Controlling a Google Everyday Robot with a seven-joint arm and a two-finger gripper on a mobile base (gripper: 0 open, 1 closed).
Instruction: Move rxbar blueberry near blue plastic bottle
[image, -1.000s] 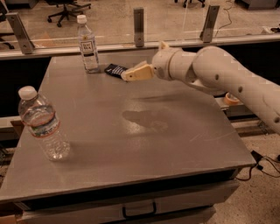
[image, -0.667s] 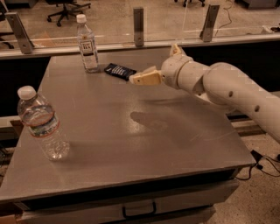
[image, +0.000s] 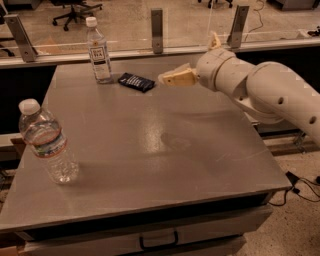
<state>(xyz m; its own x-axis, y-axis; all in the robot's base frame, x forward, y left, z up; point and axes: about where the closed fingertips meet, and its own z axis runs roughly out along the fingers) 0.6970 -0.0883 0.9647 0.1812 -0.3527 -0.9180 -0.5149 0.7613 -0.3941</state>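
The rxbar blueberry, a flat dark navy wrapper with small white print, lies on the grey table near its back edge. The blue plastic bottle, slim and clear with a white cap and dark label, stands upright just left of the bar, a small gap between them. My gripper hovers just right of the bar, above the table, apart from it and holding nothing. The white arm reaches in from the right.
A wider clear bottle with a red-and-white label stands at the table's front left. A glass barrier with metal posts runs behind the back edge. A drawer handle is below the front edge.
My gripper has pulled back to the right and up, away from the rxbar blueberry, which stays lying beside the blue plastic bottle. The bottles have not moved.
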